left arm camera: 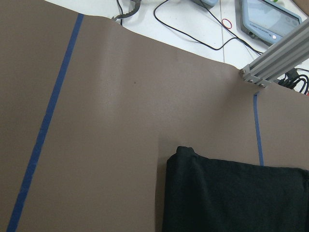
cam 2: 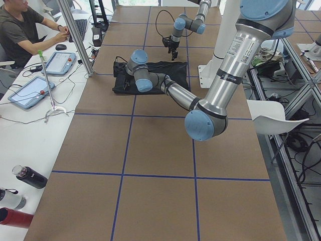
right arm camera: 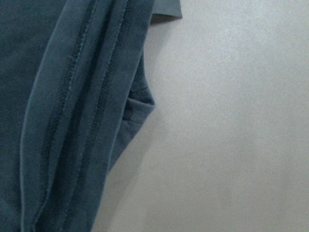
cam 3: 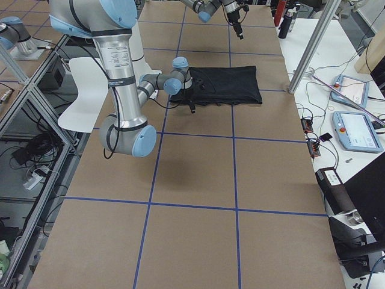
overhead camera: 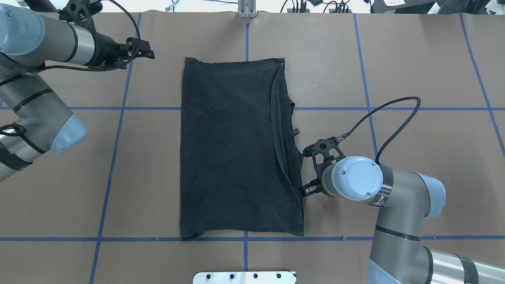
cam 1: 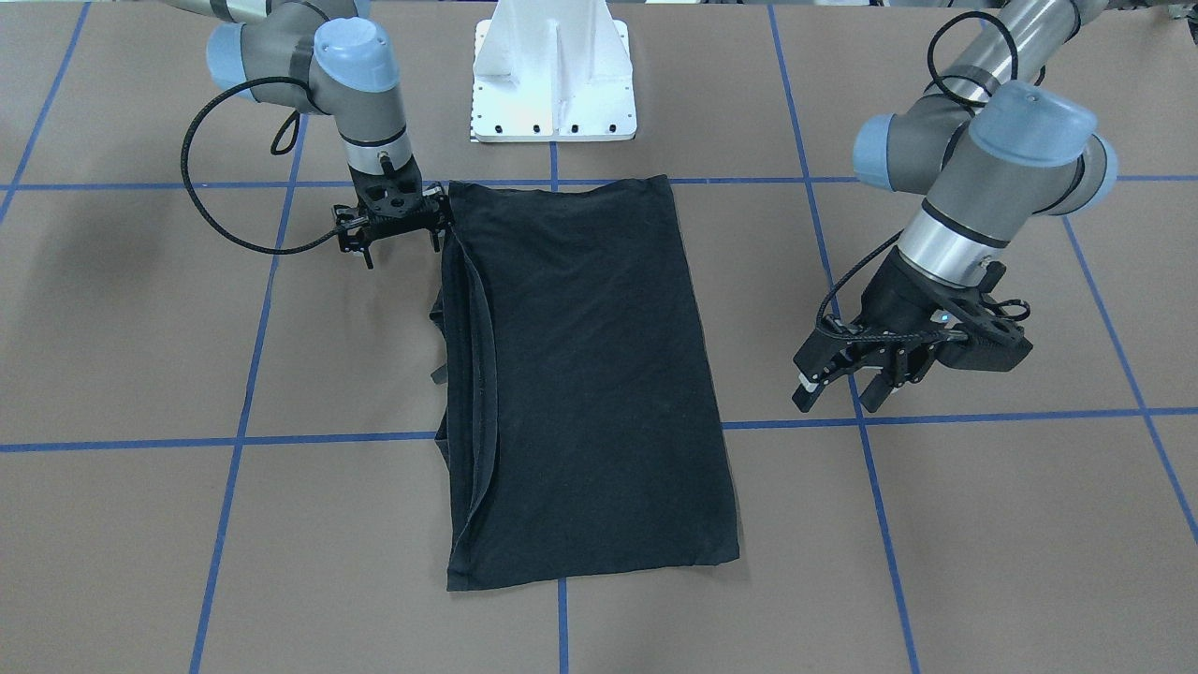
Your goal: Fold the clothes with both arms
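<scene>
1. Table (overhead camera: 414, 165): brown paper, gridded with blue tape.
2. Black T-shirt (overhead camera: 232, 150): flat at mid-table, plain side up, folded to a long rectangle. Long axis running straight from the robot's base toward the operators' side.
3. Right gripper (cam 1: 402, 251): pointing down, jaws parted, nothing between them. Just beside the shirt's right long edge, toward the near end, with the cloth directly to its left. Hard to tell whether touching.
4. Left gripper (cam 1: 844, 391): likewise spread and empty, hovering off the far left corner (left arm camera: 183, 153), apart from the cloth.
5. Stacked hems (overhead camera: 285, 130): layered along the right edge, a sleeve tip (right arm camera: 140, 104) poking out beside them.
6. Judged nearer by far: the right side. Probably next, a pinch at that layered edge. For any fold halving the length, a closer approach needed from the left first.
</scene>
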`<action>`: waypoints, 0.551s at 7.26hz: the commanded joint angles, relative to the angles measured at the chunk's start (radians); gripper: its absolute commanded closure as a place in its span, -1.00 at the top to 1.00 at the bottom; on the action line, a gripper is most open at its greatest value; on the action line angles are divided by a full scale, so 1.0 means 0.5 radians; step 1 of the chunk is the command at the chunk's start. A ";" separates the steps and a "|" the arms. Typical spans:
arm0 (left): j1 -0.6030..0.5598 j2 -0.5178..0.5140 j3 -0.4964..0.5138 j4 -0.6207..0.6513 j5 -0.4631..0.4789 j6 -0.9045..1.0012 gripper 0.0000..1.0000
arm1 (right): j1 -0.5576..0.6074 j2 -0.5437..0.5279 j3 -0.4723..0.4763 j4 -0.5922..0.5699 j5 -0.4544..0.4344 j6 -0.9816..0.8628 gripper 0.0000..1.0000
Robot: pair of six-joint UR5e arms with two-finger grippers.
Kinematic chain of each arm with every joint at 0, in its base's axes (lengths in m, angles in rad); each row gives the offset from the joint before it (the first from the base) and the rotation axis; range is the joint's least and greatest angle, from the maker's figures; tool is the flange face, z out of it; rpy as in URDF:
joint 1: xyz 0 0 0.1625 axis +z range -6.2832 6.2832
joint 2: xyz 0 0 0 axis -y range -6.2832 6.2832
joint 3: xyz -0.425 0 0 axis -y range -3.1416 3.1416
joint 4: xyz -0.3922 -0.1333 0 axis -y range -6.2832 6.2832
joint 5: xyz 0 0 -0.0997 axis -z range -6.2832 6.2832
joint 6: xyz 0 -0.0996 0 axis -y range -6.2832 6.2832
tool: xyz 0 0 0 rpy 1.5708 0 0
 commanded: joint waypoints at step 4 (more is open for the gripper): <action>0.003 -0.002 0.008 -0.002 0.000 0.003 1.00 | 0.127 0.301 -0.025 -0.054 0.089 -0.006 1.00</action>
